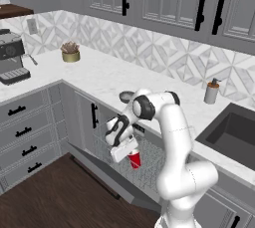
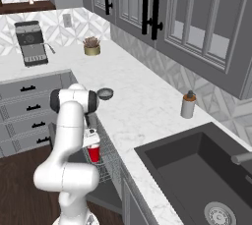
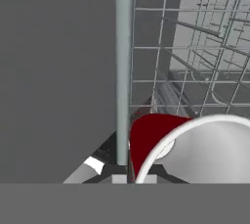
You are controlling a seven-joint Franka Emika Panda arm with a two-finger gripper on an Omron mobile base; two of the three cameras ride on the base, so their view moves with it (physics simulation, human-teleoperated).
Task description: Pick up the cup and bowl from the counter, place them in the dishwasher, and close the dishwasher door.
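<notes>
A grey-cabinet kitchen surrounds us, its white marble counter (image 1: 107, 75) running to a dark sink (image 2: 197, 170); we can read no writing anywhere. Our hand (image 1: 123, 148) hangs low over the open dishwasher (image 1: 149, 170), clenched on the cup (image 1: 134, 160), red with a white rim and inside, just above the wire rack (image 3: 195, 56). The dishwasher door (image 1: 107, 172) lies dropped open below. The grey bowl (image 2: 105, 93) sits on the counter edge behind the arm. Farther off stand a soap dispenser (image 1: 212, 91), a potted plant (image 1: 70, 53) and a coffee machine (image 1: 12, 62).
</notes>
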